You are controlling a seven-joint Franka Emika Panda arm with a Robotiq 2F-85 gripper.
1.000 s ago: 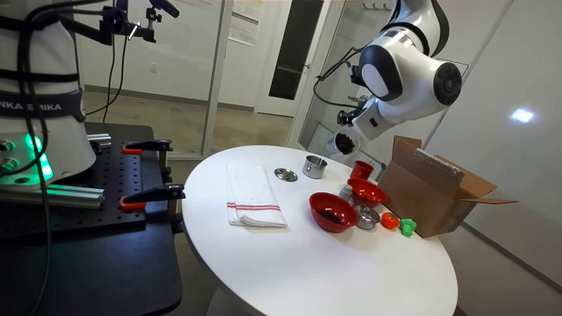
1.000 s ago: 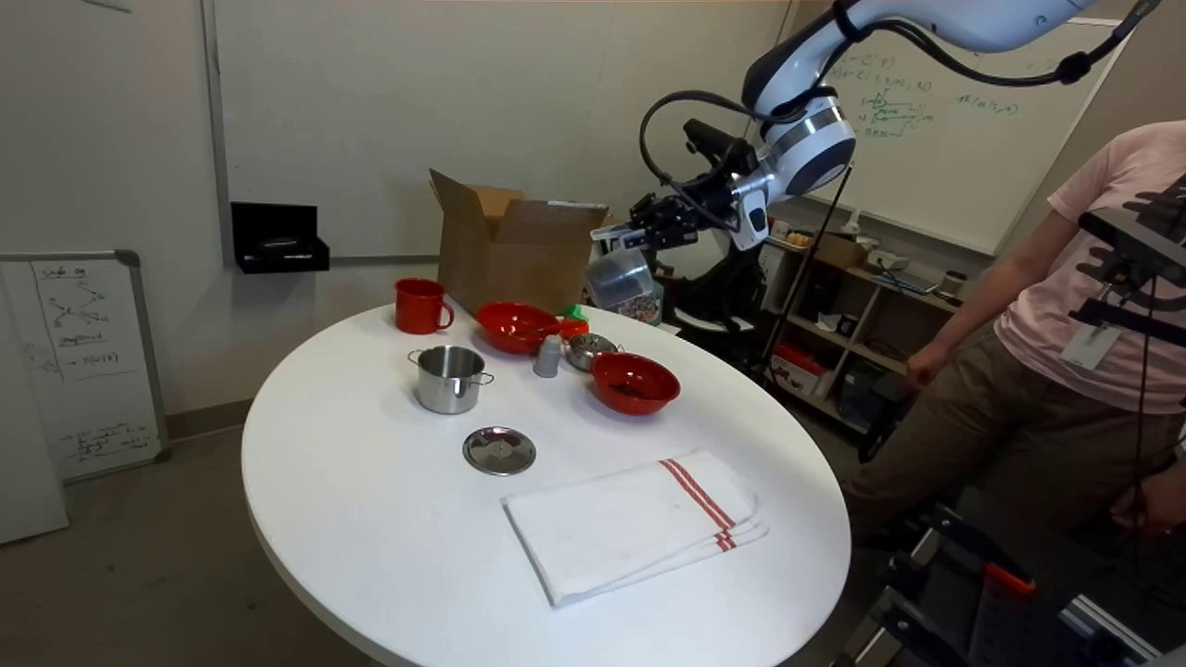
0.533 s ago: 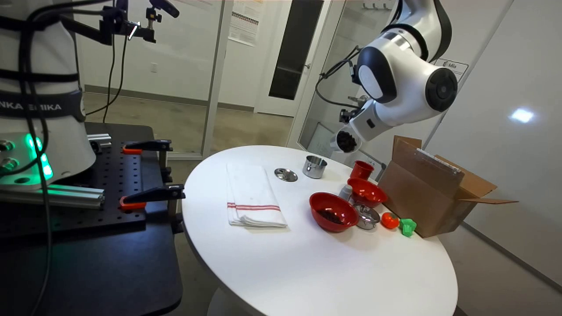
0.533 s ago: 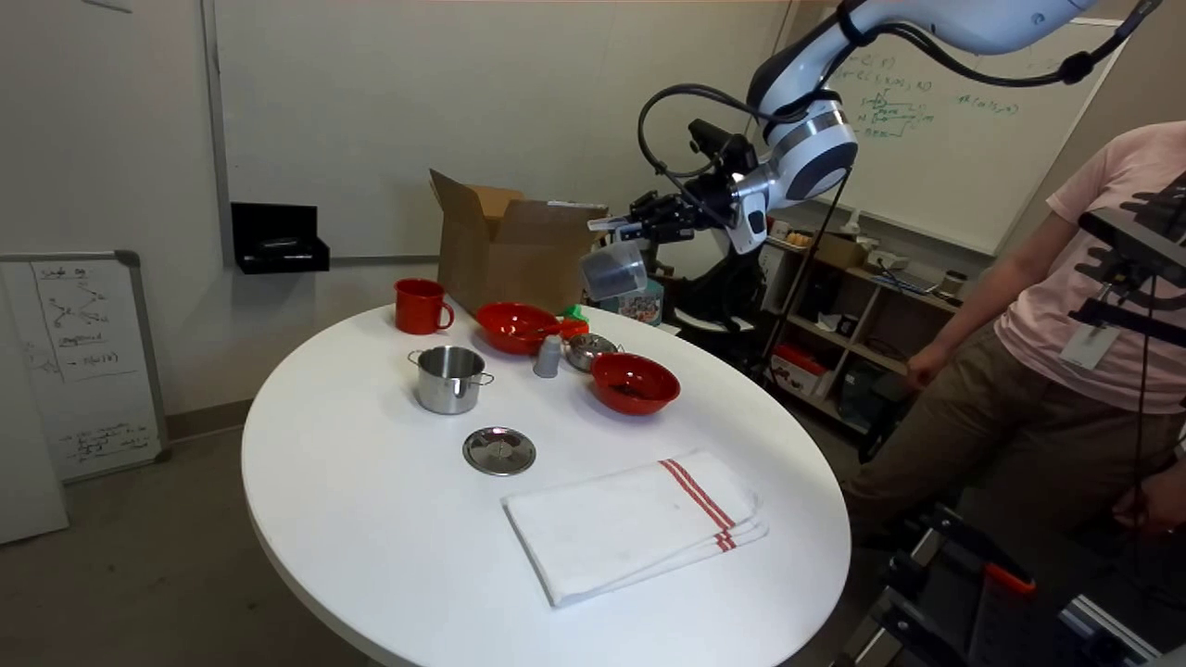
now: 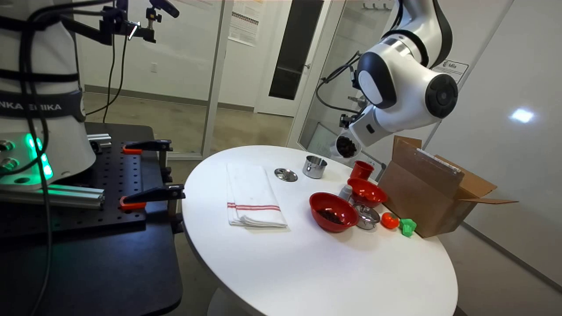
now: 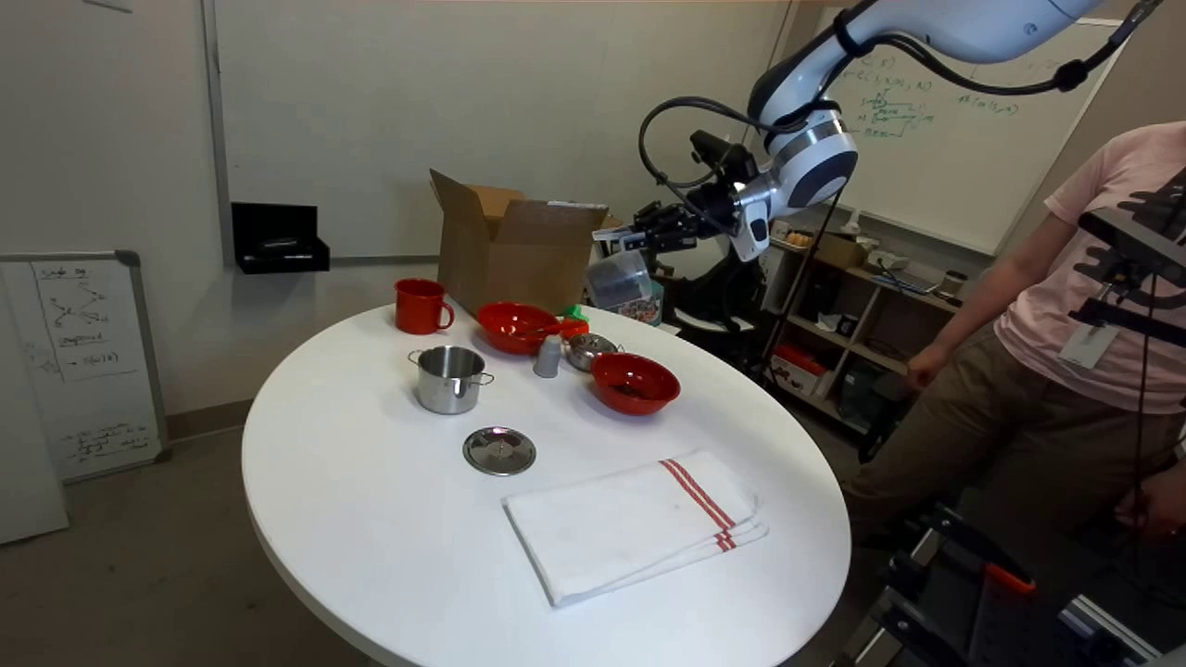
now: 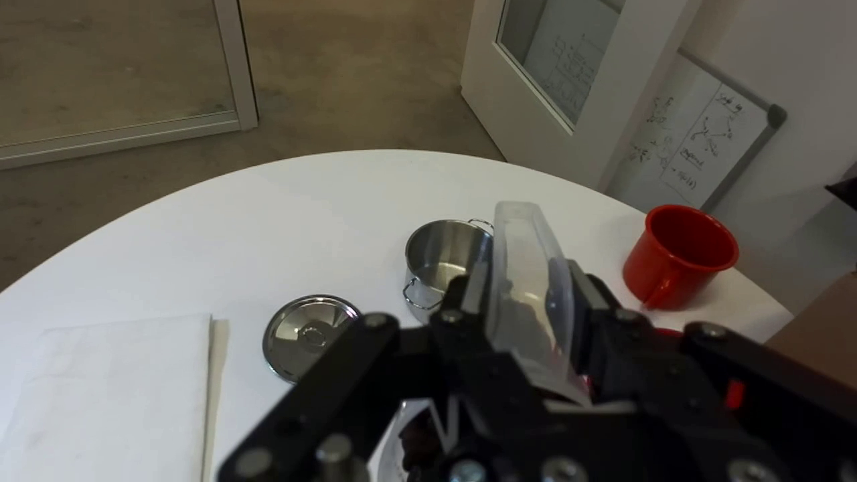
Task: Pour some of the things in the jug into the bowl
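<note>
The jug is a clear plastic cup (image 6: 619,280) with dark pieces (image 5: 346,147) inside. My gripper (image 7: 532,284) is shut on its handle (image 7: 525,268) and holds it in the air above the far side of the table. In an exterior view the jug (image 5: 335,151) is tilted, its mouth towards that camera and the dark pieces near the mouth. In the wrist view the fingers hide most of the jug. The red bowl (image 5: 325,223) stands on the table below, with dark pieces (image 5: 330,216) at its bottom. It also shows in an exterior view (image 6: 653,372). The jug is roughly over it in that view.
Near the bowl are a second red bowl (image 6: 500,320), a grey shaker (image 6: 548,356), a small shiny metal dish (image 5: 368,218), a tomato (image 5: 390,220) and a green piece (image 5: 407,227). A red mug (image 6: 420,308), steel pot (image 6: 449,382), lid (image 6: 499,451), towel (image 6: 630,528) and cardboard box (image 5: 421,188) stand around.
The gripper and jug rose slightly, then sank back a little. The jug stays tilted and held. The bowl and its dark pieces look the same.
</note>
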